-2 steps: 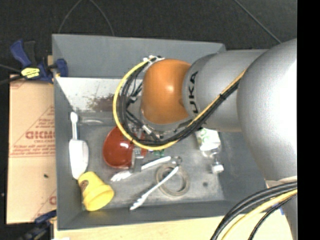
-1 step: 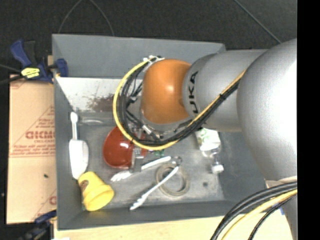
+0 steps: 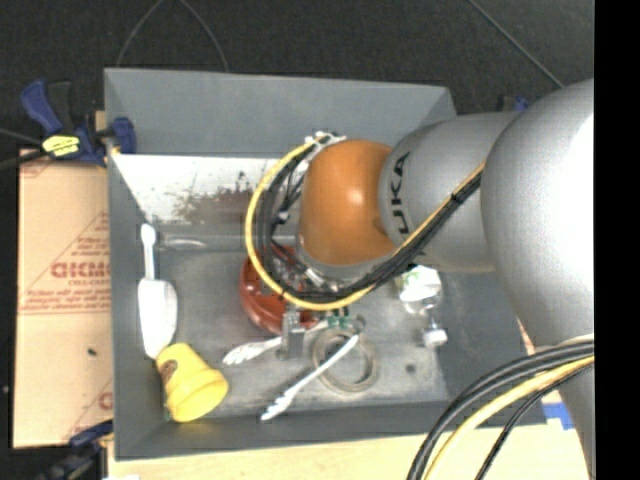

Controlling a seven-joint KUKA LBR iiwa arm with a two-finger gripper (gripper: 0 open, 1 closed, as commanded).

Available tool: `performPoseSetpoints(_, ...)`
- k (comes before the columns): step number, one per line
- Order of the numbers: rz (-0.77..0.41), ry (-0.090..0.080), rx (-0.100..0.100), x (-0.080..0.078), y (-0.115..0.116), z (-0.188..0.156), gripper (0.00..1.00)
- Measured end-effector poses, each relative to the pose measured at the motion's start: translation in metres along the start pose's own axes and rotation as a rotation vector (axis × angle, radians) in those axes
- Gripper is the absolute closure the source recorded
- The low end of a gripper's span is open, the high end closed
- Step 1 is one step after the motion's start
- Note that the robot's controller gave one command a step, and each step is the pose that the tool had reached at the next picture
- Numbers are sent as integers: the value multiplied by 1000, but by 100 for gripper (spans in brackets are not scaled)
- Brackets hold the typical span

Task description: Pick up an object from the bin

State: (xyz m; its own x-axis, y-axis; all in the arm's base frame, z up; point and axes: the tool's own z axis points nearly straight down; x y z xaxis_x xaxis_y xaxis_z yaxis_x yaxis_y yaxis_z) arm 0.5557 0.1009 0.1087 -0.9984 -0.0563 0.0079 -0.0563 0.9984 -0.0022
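I see the grey bin [image 3: 210,278]; my arm's orange wrist cover [image 3: 340,208] hangs over its middle; the red rounded thing [image 3: 258,303] lies just beside the gripper [image 3: 294,340], toward the view's left; a white fork [image 3: 250,351] lies near its tip; how wide the gripper stands I cannot tell.

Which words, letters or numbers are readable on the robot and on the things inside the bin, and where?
"UKA": black letters on the grey arm, beside its orange cover; anything before the U is hidden.
Things in the bin, such as the yellow cup: no text to read.
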Motion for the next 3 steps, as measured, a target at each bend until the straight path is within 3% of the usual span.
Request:
performPoseSetpoints(1,-171,-25,-5,-25,15,35,100)
performPoseSetpoints(2,-171,-25,-5,-25,15,35,100)
performPoseSetpoints(3,-477,-34,-1,-43,26,30,0)
